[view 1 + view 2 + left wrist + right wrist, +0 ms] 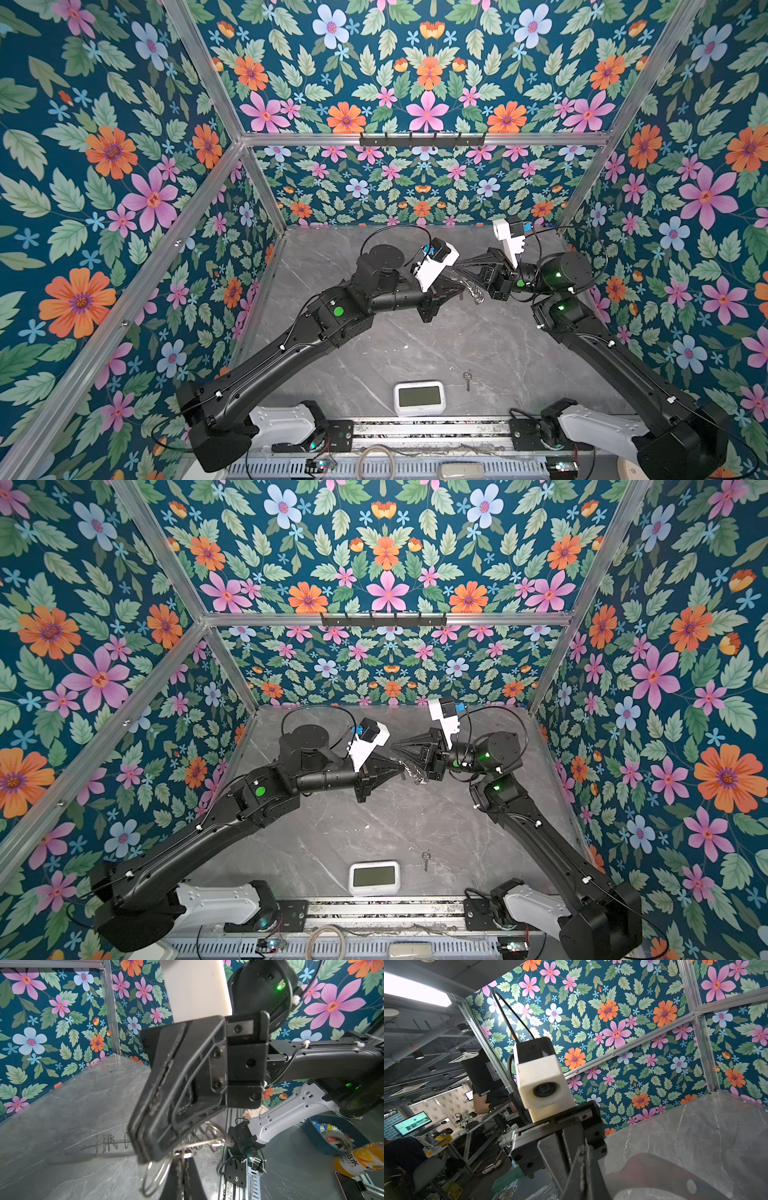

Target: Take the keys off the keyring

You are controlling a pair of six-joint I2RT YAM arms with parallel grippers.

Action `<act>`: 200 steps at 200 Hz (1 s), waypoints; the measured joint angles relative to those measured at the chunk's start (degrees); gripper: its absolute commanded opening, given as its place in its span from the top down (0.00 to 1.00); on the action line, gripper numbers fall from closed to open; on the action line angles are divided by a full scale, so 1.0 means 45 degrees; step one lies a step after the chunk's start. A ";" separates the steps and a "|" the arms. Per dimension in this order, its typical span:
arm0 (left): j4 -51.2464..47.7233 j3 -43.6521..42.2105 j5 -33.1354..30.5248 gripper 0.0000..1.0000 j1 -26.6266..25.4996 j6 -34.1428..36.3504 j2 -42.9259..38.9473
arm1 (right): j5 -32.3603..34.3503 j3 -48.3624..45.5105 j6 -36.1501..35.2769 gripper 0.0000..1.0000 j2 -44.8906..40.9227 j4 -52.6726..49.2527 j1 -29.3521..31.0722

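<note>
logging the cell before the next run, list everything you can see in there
keyring: one, translucent grey with silver rings, in the air between both grippers
key: one, silver-grey, flat on the table beside the clock; no second one clearly visible
clock: one, white, near the table's front edge
hook rail: one, black, on the back frame bar
table: one, grey marble
walls: floral on dark blue, around the table
left gripper: one, black, shut at the keyring's rings
right gripper: one, black, shut on the keyring

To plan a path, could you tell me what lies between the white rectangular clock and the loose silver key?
Only bare grey marble tabletop separates the white rectangular clock from the loose silver key, in both top views.
</note>
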 measured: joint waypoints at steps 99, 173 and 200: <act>-0.0928 0.0165 -0.0068 1.00 -0.0015 -0.0102 -0.0228 | 0.0840 0.0107 -0.1214 0.85 -0.1039 -0.2084 0.0000; -0.2448 0.1030 0.0772 1.00 -0.0015 0.0753 0.0010 | 0.2565 0.0340 -0.4609 0.59 -0.2667 -0.7776 0.0005; -0.3031 0.1360 0.1370 1.00 -0.0015 0.1141 0.0160 | 0.2934 0.0282 -0.5416 0.59 -0.3079 -0.8981 0.0015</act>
